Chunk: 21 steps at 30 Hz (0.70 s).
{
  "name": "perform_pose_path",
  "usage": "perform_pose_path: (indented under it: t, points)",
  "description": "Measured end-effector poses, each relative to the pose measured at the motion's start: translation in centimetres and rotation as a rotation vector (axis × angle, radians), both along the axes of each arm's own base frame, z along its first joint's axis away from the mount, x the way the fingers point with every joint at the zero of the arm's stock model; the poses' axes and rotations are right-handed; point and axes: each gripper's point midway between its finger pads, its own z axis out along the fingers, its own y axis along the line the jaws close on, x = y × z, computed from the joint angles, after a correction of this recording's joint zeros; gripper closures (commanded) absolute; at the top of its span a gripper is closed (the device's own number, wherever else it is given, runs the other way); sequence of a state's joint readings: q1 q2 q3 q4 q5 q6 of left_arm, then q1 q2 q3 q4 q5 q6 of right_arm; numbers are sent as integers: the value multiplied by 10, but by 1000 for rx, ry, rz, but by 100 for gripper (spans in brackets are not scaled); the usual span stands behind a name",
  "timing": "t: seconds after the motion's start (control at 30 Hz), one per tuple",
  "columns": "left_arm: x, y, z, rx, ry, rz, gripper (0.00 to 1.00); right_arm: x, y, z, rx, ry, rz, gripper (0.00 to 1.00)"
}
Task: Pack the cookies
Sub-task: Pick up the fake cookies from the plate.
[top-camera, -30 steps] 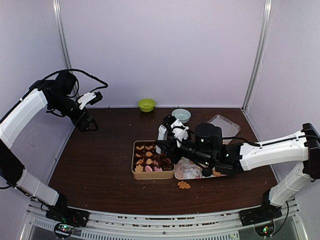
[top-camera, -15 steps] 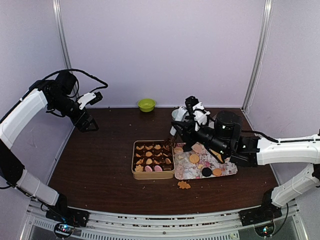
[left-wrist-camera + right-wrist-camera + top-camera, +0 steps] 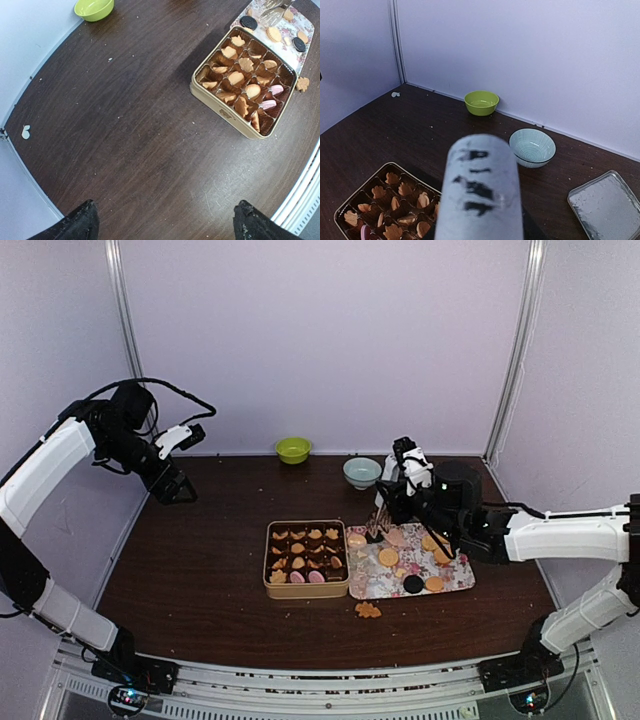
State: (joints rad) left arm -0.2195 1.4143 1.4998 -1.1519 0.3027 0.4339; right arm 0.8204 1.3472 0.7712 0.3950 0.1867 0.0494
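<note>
The tan tin [image 3: 268, 570] sits mid-table, its dark paper cups holding several tan cookies [image 3: 297, 549] and a few pink ones [image 3: 276, 89]. Right of it, a floral tray [image 3: 372, 585] carries loose round tan cookies [image 3: 388, 557] and a black one [image 3: 413, 584]. One tan cookie [image 3: 368, 610] lies on the table in front. My right gripper [image 3: 393, 498] holds metal tongs [image 3: 377, 528], whose tips hang over the tray's far-left corner. A blurred white shaft [image 3: 482, 185] covers the lower middle of the right wrist view. My left gripper [image 3: 175, 485] is open and empty, high at the far left [image 3: 165, 230].
A green bowl [image 3: 293, 449] and a pale blue bowl [image 3: 361, 472] stand near the back wall. A clear rectangular lid [image 3: 605, 205] lies at the back right. A white scrap [image 3: 25, 132] lies by the left wall. Crumbs dot the dark tabletop.
My right arm has swung right and back, from over the tin's right side to the tray's far-left corner, uncovering the tray. The left arm has not moved.
</note>
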Motion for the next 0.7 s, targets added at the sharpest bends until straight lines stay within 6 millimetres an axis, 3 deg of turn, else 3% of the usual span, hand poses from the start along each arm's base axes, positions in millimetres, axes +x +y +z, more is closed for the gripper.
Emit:
perform_pose_path:
  t: [0.13,0.37,0.57,0.7]
  points:
    - [0,0,0,0,0,0,4,11,14,-19,-24,35,15,66]
    - [0,0,0,0,1,0,4,24,33,-28,5,47,42,66]
    - [0,0,0,0,0,0,4,22,36,-34,10,58,57,67]
    - [0,0,0,0,2,0,4,11,24,-47,-1,77,57,67]
